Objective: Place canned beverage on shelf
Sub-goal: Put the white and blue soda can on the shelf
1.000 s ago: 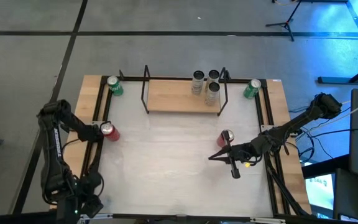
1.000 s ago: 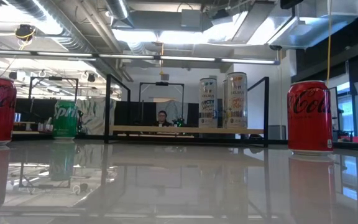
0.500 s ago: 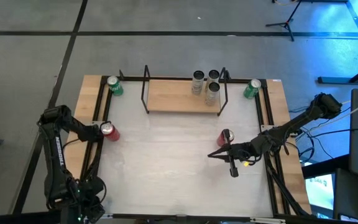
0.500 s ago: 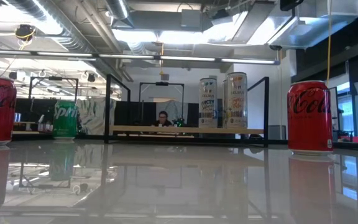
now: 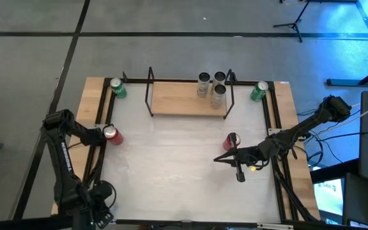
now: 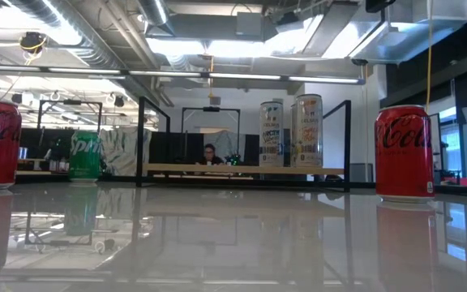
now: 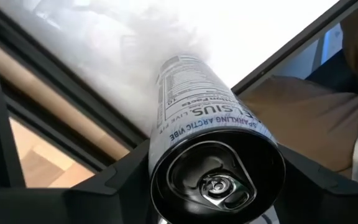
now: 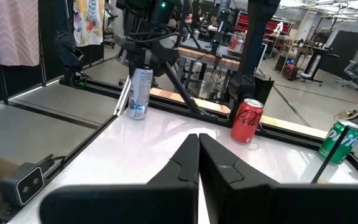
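Left wrist view: can (image 7: 197, 106) fills left hand (image 7: 213, 171), grip unclear; right hand (image 8: 199, 163) together.

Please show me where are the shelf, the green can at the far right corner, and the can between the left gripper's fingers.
shelf (image 5: 177, 101): high view, bare wood board.
green can (image 5: 258, 91): high view, its side.
white can (image 7: 219, 168): left wrist view, its lid.

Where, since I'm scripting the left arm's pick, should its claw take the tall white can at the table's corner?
Its straight side wall below the rim, coming down from above: the can stands upright, slim and round, with the left claw directly over it.
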